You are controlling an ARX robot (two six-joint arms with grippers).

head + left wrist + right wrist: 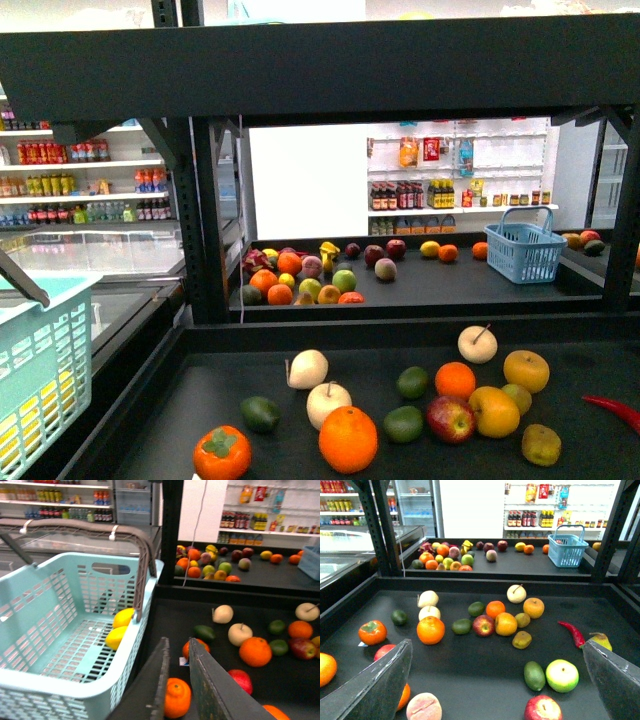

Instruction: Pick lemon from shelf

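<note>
Lying in the pale blue basket (75, 690), two bright yellow lemons rest side by side against its slatted wall: one lemon (123, 617) just under the brown handle (145, 560), the second lemon (116, 636) touching it. In the left wrist view the left gripper (178, 641) hangs just beside that basket, over the edge of the shelf (400, 333). Its fingers are drawn near together with only a slim gap, nothing is held between them, and the lemons sit a little off to its side, beyond the basket wall. The right gripper (496, 645) is spread wide and empty above the dark tray, facing scattered fruit: a big orange (430, 630), a red apple (483, 625) and a red chilli (572, 632). In the front view neither arm shows; yellow glints through the slots of the basket at the left edge.
</note>
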